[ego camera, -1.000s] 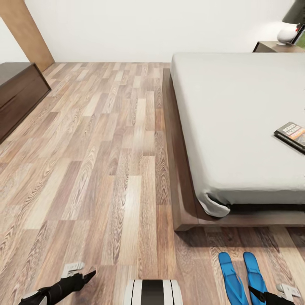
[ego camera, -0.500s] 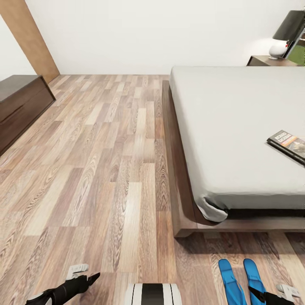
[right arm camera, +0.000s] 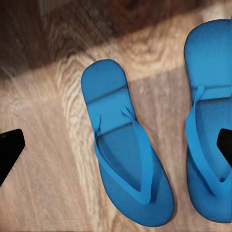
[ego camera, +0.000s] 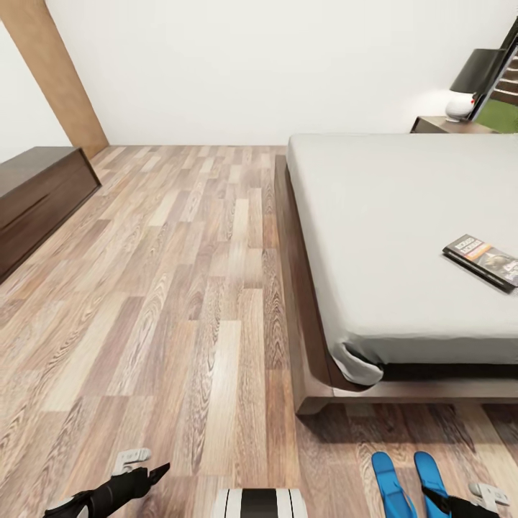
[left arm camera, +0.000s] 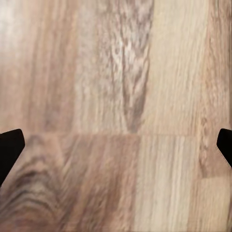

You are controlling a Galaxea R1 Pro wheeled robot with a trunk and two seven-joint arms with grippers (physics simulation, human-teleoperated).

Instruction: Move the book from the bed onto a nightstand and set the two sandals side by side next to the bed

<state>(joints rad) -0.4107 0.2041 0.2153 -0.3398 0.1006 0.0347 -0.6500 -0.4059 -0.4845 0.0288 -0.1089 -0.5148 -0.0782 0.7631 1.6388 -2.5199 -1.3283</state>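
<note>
my right gripper [right arm camera: 116, 145] hangs released over the sandals [ego camera: 410, 478], which lie side by side on the floor [ego camera: 180, 302] at the bed's [ego camera: 403, 237] foot. left gripper [left arm camera: 116, 145] released over bare planks. book [ego camera: 480, 260] lies farther off on the mattress, ahead and right, long axis slanted; right arm nearer.

Bright, even, soft light fills the room. The bed [ego camera: 403, 237] casts a dark shadow on the floor [ego camera: 180, 288] at its foot. The lamp [ego camera: 471, 83] throws a pale glow on the wall behind it. Both wrist views look slightly blurred.
</note>
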